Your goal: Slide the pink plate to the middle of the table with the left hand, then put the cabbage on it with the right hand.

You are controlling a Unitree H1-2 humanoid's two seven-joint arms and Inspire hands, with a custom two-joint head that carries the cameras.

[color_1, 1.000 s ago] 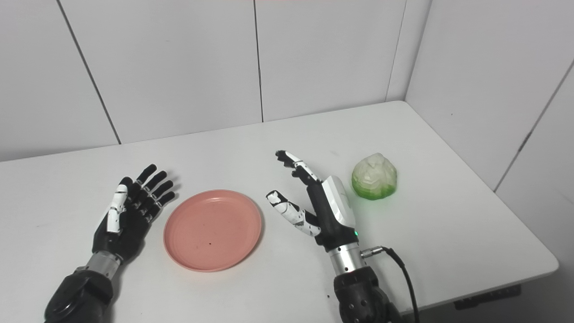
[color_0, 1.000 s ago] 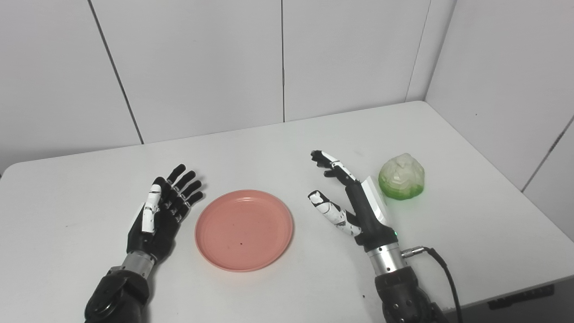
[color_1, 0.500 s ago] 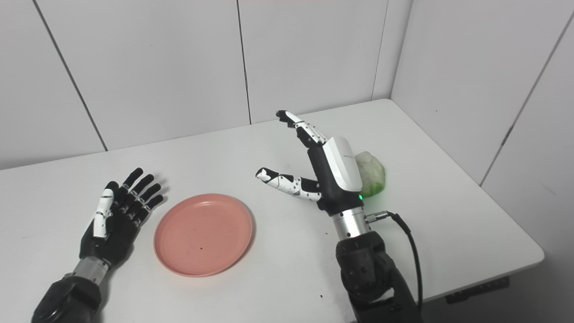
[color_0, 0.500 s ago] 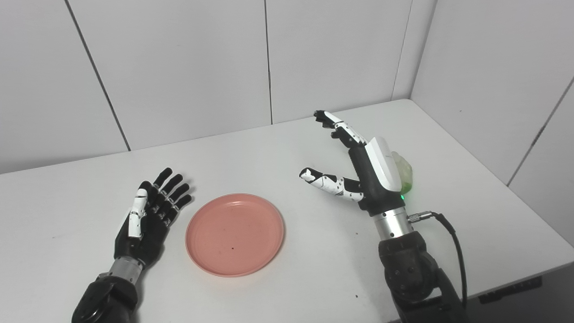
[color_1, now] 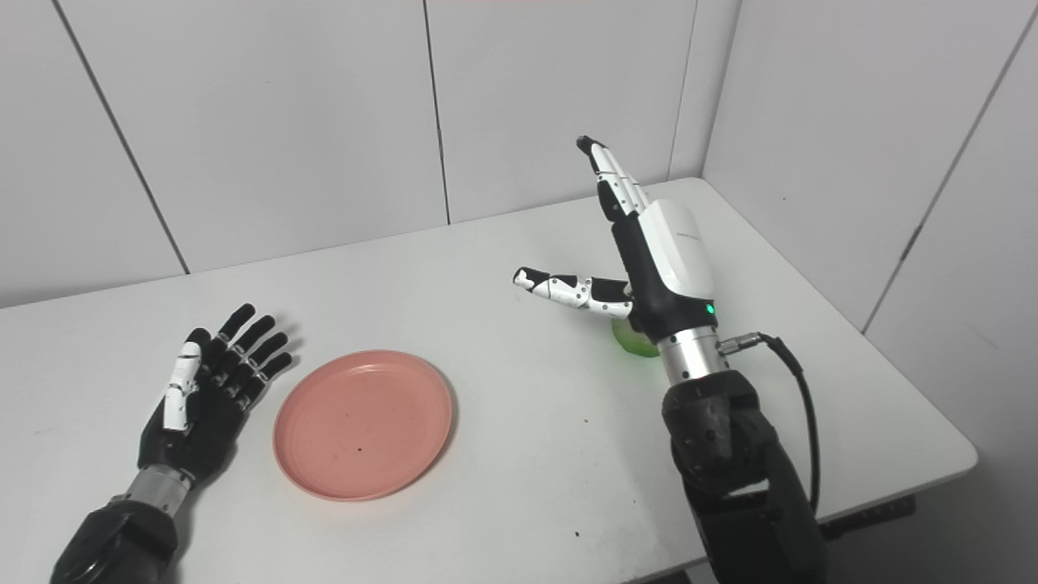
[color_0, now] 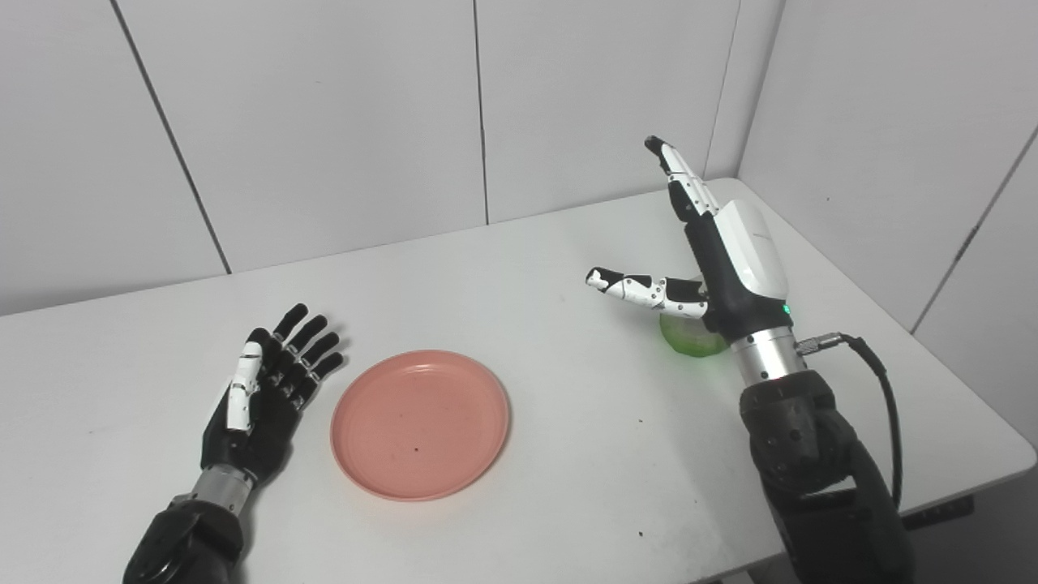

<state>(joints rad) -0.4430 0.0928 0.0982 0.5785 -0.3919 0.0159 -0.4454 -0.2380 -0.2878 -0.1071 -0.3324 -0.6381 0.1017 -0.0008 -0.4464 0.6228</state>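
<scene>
The pink plate (color_0: 420,423) lies flat on the white table (color_0: 527,268), left of the middle and near the front. My left hand (color_0: 263,397) rests open and palm up on the table just left of the plate, apart from it. My right hand (color_0: 714,251) is open and raised above the table, fingers up and thumb out to the left. It stands in front of the green cabbage (color_0: 688,339), so only the cabbage's lower green edge shows under the wrist, also in the right eye view (color_1: 631,341). The hand holds nothing.
White wall panels close the back and the right side of the table. The table's right edge (color_0: 932,357) and front edge are near my right arm. A black cable (color_0: 880,405) hangs from the right wrist.
My right hand has risen and moved right, over and in front of the cabbage, which is now mostly hidden. The left hand and the plate have stayed put; the camera has shifted a little.
</scene>
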